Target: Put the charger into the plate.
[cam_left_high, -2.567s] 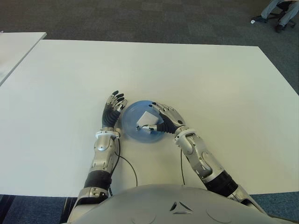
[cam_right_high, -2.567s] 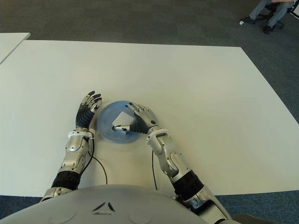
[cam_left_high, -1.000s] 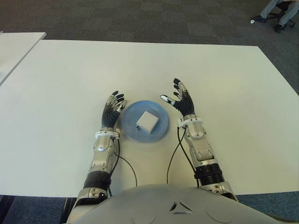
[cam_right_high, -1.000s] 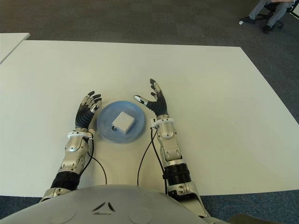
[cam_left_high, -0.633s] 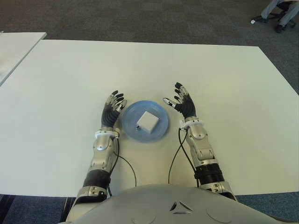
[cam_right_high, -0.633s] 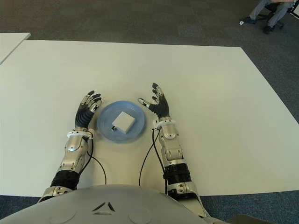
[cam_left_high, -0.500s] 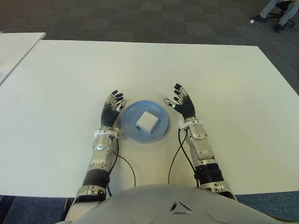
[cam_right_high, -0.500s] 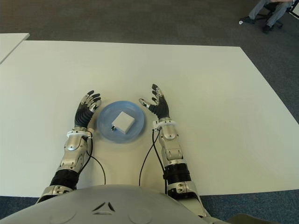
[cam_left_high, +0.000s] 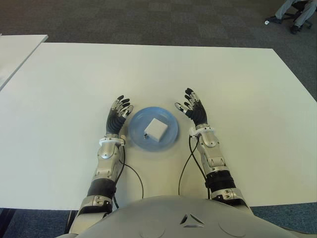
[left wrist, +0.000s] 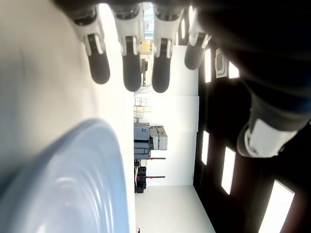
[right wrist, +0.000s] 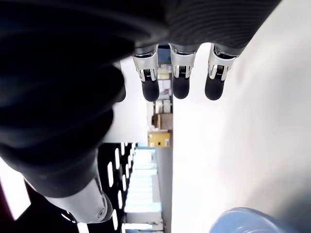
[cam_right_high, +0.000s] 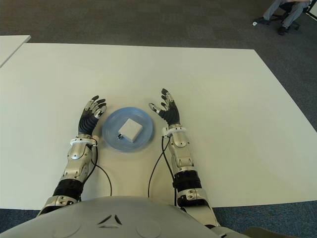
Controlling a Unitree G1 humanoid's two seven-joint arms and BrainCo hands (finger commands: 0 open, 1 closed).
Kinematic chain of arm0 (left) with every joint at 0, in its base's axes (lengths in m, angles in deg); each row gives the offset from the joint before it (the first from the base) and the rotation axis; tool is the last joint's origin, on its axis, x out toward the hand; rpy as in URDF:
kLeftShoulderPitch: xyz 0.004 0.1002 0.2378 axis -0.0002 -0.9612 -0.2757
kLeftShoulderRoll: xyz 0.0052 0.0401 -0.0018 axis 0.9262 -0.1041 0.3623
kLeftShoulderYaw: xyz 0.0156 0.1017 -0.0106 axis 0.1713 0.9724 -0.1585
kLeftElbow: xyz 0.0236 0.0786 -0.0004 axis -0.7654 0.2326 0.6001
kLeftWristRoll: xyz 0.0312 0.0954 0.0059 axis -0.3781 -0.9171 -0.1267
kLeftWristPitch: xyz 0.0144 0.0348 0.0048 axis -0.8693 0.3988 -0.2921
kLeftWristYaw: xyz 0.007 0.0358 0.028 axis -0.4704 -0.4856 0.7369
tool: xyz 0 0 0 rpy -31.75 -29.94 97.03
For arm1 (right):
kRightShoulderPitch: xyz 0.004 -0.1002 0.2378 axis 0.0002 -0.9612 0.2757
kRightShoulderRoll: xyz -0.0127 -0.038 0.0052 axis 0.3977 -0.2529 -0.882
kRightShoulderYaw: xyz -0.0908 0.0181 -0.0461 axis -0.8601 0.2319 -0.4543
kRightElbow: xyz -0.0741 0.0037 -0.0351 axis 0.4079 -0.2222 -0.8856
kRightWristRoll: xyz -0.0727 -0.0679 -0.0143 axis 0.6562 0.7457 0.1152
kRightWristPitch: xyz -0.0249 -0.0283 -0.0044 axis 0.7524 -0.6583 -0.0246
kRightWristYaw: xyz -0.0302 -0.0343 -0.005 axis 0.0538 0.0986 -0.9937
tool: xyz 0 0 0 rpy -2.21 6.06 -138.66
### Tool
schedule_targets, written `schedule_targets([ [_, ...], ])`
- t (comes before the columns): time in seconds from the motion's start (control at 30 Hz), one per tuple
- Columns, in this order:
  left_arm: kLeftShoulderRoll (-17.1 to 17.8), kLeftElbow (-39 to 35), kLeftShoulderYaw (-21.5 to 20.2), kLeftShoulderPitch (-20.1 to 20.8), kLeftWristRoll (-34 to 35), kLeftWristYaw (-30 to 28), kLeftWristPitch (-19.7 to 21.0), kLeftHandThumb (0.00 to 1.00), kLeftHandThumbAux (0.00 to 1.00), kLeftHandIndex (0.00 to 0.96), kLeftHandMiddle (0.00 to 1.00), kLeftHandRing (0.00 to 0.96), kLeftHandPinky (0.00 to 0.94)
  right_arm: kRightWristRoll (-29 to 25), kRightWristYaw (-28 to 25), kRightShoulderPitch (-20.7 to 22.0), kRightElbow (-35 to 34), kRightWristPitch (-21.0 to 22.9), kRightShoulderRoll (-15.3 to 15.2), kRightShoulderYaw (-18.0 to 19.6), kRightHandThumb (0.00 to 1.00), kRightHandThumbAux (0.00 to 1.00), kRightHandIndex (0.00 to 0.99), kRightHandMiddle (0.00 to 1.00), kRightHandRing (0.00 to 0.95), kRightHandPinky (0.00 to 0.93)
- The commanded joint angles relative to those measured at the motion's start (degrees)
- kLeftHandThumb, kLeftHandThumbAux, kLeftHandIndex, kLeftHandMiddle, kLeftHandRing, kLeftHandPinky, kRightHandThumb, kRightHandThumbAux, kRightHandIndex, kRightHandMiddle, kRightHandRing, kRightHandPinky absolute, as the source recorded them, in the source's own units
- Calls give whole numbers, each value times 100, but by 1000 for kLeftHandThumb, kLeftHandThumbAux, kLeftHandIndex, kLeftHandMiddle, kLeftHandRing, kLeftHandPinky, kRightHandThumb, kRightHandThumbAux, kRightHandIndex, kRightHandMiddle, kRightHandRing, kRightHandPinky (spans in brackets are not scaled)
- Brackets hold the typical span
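In the left eye view, the charger (cam_left_high: pixel 155 130), a small white square block with flat faces and a short dark stub at its near-left corner, lies flat inside the plate (cam_left_high: pixel 170 139), a shallow round pale-blue dish with a smooth, slightly glossy rim. The plate sits on the matte white counter (cam_left_high: pixel 247 89). The left hand (cam_left_high: pixel 119 115) shows just beside the plate's left edge, and the right hand (cam_left_high: pixel 194 110) just beside its right edge, a little farther from the rim. Both hands have their fingers spread and hold nothing. The charger lies between them, roughly equally near to each; being nearly square, it has no clear long axis. Judging by this layout, the task looks complete, and the only relation that matters next is that each hand can draw back without crossing the plate.

The right eye view shows the same arrangement, with the charger (cam_right_high: pixel 130 129) turned slightly, one corner pointing toward the robot.

In the left wrist view, the dark rubbery fingertips (left wrist: pixel 131 77) extend straight and empty over the counter, with the plate's curved blue rim (left wrist: pixel 104 160) close by.

In the right wrist view, the fingertips (right wrist: pixel 181 87) are likewise straight and grip nothing; only a sliver of the plate (right wrist: pixel 243 221) appears.
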Motion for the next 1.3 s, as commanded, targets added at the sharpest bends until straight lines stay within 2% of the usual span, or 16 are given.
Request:
schedule_targets([
  [0.03,19,234,-11,-110,-28,52,193,0,548,129,217,216,212,-138,-77,61,158,-66,34,60,0,815,5,0,0,17],
  [0.5,36,314,-49,-67,-39,58,146,0,545,129,226,230,233,-158,-140,145,440,-117,64,81,0,784,21,19,0,43],
  [0.97,67,435,-65,-12,-23,15,64,0,548,124,215,212,207,-130,-259,242,819,-341,28,77,0,743,37,40,31,69],
  [1.3,47,521,-81,30,14,28,16,0,554,125,221,222,224,-57,-227,317,1080,-545,-23,83,0,702,79,77,61,71],
])
